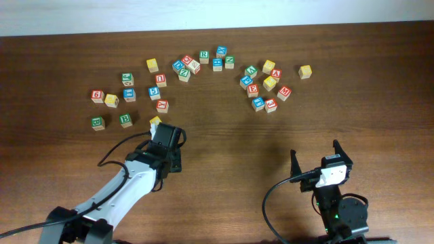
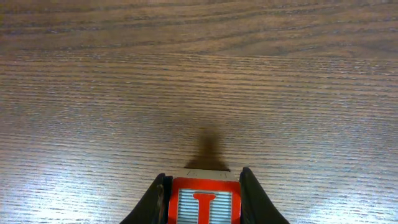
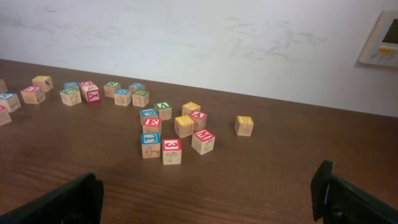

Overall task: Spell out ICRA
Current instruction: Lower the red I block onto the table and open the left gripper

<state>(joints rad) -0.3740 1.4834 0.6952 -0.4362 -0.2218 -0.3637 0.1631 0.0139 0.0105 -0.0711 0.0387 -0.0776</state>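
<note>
Between left fingers, wooden cube, red "I" face

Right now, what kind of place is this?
Probably a robotics lab or test bench: a left arm and a right arm stand at a wooden table, alphabet cubes lie scattered on it, and a plain white wall carries a control panel.

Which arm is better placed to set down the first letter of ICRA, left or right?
Left. The left gripper is shut on the red I cube, so it only needs to place it. The right gripper stands open and empty, away from the scattered cubes.
</note>
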